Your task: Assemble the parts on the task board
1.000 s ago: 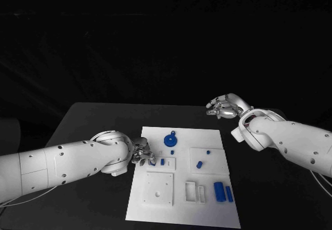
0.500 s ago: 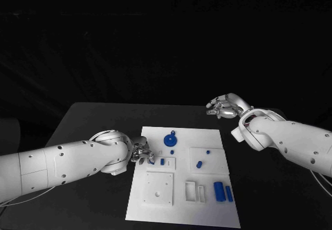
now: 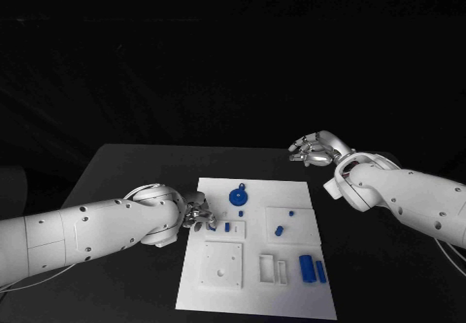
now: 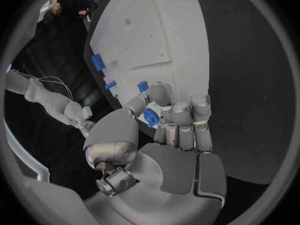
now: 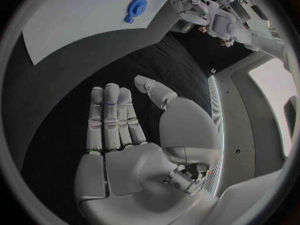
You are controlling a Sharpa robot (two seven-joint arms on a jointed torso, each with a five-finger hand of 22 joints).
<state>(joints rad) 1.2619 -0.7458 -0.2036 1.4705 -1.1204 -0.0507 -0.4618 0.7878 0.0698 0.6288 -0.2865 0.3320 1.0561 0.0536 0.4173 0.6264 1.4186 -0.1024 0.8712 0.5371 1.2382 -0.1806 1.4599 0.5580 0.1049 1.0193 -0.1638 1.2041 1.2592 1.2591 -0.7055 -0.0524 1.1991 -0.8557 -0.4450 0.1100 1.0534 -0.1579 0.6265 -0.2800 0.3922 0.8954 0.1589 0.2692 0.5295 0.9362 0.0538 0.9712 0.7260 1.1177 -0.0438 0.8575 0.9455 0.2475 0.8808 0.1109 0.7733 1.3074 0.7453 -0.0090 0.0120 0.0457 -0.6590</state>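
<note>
Pinching blue part (image 4: 150,116), left robot hand (image 4: 169,130) over task board (image 4: 150,30) edge.

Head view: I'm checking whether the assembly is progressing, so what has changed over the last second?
Almost nothing. The left hand stays at the task board's left edge, still pinching a small blue part between thumb and fingers; its arm has shifted only slightly. The right hand still hovers open over the black table beyond the board. The blue disc and the other blue parts lie where they were.

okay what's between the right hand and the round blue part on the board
Only bare black table and white task board separate the right hand from the round blue part, per the head view.
</note>
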